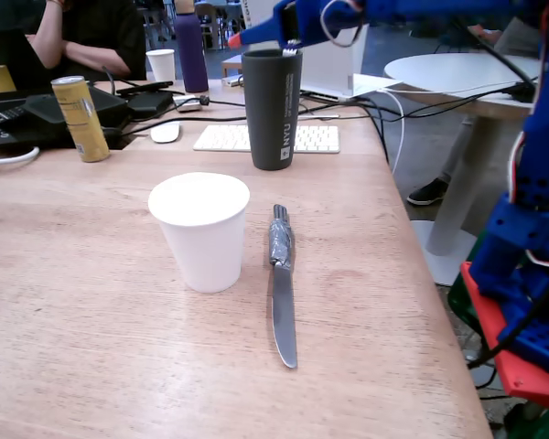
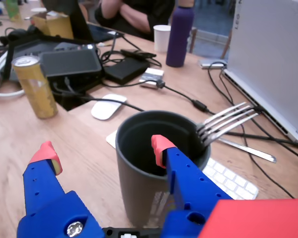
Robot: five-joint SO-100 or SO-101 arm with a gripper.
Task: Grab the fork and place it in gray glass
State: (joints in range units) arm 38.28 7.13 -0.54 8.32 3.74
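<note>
Fingers spread wide, holding nothing, poised just above the gray glass rim. Fork stands inside the glass, tines leaning over the right rim in the wrist view. Behind: keyboard, mouse, yellow can. Nearer: white cup beside knife. Wooden bench, right edge open.

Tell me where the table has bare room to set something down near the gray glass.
In the fixed view, bare wood runs left of the white paper cup and along the near edge below the table knife; a patch lies right of the knife. Behind the gray glass it is crowded: keyboard, cables, yellow can. The fork leans in the glass; the gripper is open.
</note>
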